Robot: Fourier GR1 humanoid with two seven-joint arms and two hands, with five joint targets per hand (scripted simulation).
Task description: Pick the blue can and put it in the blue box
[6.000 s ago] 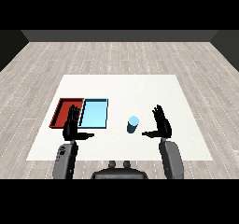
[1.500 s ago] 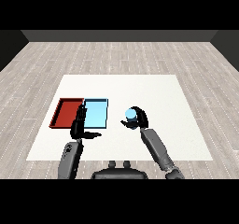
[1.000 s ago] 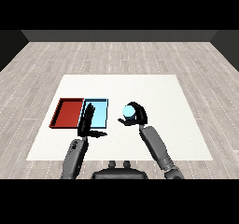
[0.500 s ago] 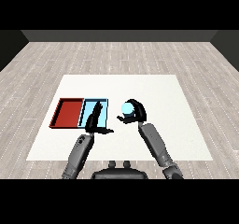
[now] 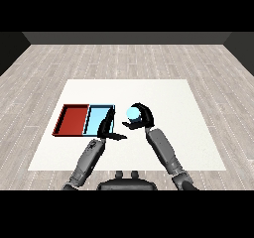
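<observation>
A bare test room, it seems: a white table (image 5: 198,108) on grey plank flooring (image 5: 74,58), dark walls (image 5: 124,37) behind.

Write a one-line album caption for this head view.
Right hand holds the blue can beside the blue tray.

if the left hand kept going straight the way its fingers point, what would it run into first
Probably the light blue tray. The left hand sits at that tray's near right corner with its fingers pointing up and away across it. Height over the tray is unclear, so it might pass above the rim.
</observation>
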